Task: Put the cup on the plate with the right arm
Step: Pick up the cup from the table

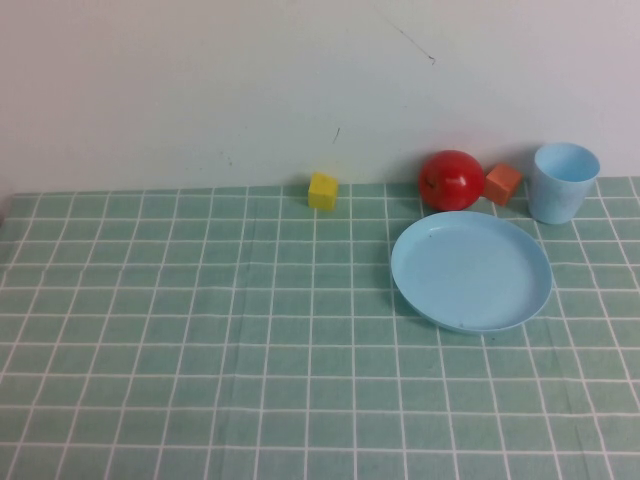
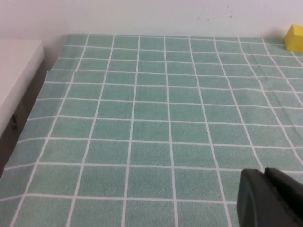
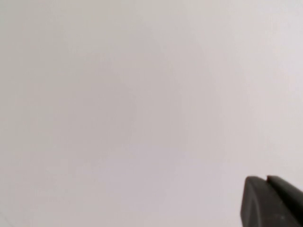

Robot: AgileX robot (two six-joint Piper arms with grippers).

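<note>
The cup (image 1: 564, 182) stands upright on the desk (image 1: 200, 330) by the wall, just behind the plate (image 1: 471, 272), beside an orange block (image 1: 502, 184) and red ball (image 1: 451, 180); no writing shows. The left gripper (image 2: 270, 198) over the desk and the right gripper (image 3: 271, 202) facing blank wall are cut off at their views' corners, but their jaws are closed and empty.
</note>
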